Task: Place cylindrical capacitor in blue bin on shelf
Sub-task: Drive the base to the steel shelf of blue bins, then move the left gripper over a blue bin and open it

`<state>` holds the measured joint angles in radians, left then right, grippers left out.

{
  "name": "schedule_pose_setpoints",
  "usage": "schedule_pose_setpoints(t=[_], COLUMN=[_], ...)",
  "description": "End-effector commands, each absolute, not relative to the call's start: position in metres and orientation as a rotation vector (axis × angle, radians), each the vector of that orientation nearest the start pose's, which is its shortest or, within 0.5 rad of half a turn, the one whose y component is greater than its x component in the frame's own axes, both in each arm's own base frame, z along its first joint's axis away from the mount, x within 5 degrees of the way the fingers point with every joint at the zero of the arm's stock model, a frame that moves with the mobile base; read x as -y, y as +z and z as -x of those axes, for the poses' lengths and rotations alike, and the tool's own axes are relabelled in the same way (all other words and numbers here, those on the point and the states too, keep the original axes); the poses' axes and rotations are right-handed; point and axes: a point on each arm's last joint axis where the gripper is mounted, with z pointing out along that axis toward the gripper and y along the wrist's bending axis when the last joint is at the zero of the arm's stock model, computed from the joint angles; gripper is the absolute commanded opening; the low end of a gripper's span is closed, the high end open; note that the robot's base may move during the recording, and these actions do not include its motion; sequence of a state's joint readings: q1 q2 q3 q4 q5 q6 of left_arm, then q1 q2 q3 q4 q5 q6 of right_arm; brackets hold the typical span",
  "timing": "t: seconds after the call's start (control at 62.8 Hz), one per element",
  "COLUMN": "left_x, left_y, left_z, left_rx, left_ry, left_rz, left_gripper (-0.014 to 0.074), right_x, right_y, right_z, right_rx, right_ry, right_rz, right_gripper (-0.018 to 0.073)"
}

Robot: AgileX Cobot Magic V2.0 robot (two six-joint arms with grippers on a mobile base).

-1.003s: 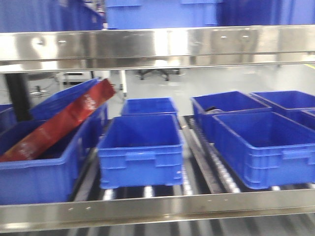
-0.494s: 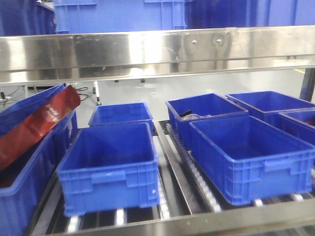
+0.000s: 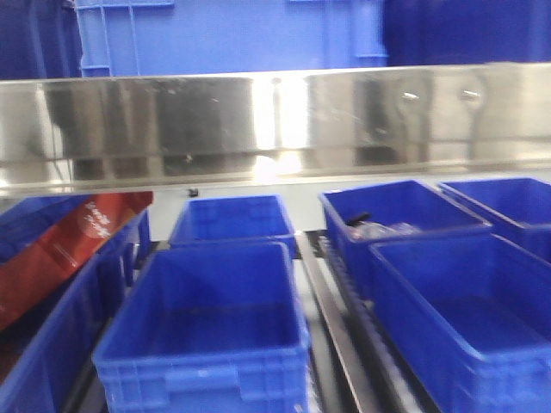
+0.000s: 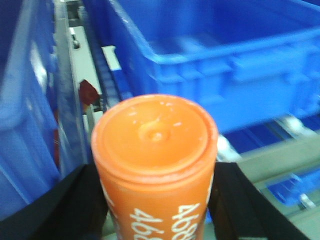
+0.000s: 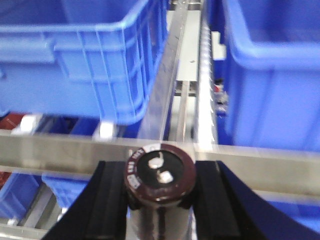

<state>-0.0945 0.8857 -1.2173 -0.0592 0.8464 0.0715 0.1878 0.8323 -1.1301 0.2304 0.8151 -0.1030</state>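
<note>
The left gripper (image 4: 157, 200) clamps the cylindrical capacitor (image 4: 155, 145) between its black fingers (image 4: 75, 207). The orange body runs off the frame at six o'clock, cutting its white digits short. A blurred blue bin (image 4: 225, 55) sits at one o'clock. The right gripper (image 5: 159, 195) pinches a dark brown cylinder (image 5: 159, 172), its lower part hidden, in front of the shelf (image 5: 260, 167) rail.
</note>
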Motion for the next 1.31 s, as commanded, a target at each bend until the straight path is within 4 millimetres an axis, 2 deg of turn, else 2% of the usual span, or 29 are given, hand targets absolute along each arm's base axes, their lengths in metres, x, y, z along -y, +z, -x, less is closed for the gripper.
schedule_pose_setpoints(t=[0.0, 1.29], left_x=[0.0183, 0.0183], left_y=[0.4541, 0.4541], left_z=[-0.1527, -0.1527], left_rx=[-1.96, -1.96], left_ry=[-0.091, -0.091], left_rz=[-0.143, -0.143], left_gripper=[-0.0111, -0.0111], right_x=[-0.041, -0.041], right_y=[0.4419, 0.4419], right_z=[-0.1377, -0.1377], right_rx=[-1.942, -1.942], right_ry=[0.314, 0.314], right_rz=[0.239, 0.239], right_gripper=[-0.0162, -0.0162])
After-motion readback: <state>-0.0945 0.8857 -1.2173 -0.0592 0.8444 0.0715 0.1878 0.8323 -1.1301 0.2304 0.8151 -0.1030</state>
